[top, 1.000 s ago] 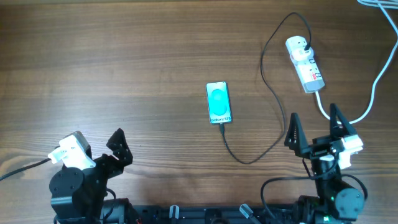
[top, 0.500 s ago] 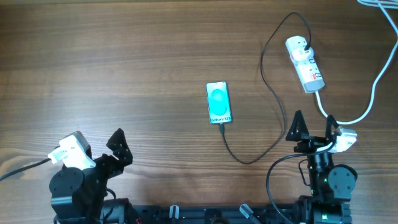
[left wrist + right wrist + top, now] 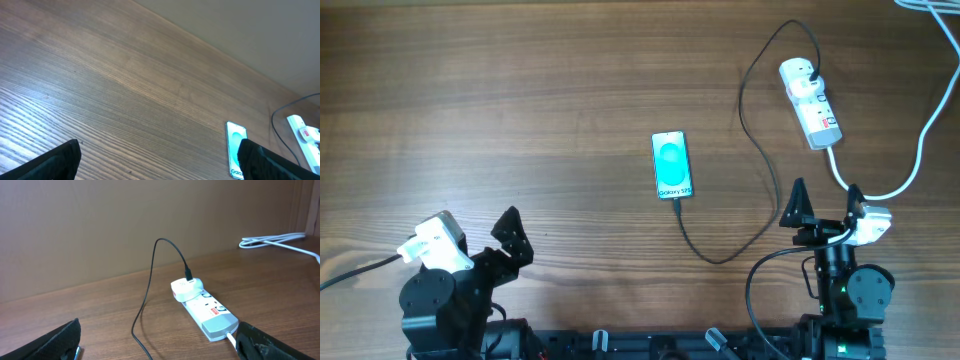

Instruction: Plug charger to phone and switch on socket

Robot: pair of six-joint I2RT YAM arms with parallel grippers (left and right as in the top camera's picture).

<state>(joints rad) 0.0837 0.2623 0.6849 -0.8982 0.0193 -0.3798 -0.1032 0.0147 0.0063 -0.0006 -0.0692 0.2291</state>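
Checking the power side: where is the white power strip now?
Overhead, the white power strip lies far right on the wooden table, beyond the right gripper, right of the turquoise-screened phone.

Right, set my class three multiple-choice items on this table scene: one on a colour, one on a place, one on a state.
1. What colour is the screen of the small flat rectangular phone?
A. red
B. turquoise
C. black

2. Where is the white adapter block?
A. lying on the phone
B. beside the phone, apart from the strip
C. plugged into the long white power strip

3. How do the left fingers and the right fingers stand?
A. both pairs open, holding nothing
B. both pairs shut on the phone
C. left open, right shut on the adapter block

Answers:
1 B: the overhead view shows a bright turquoise screen.
2 C: the block sits on the strip's far end.
3 A: each wrist view shows its fingers spread wide with only table between them.
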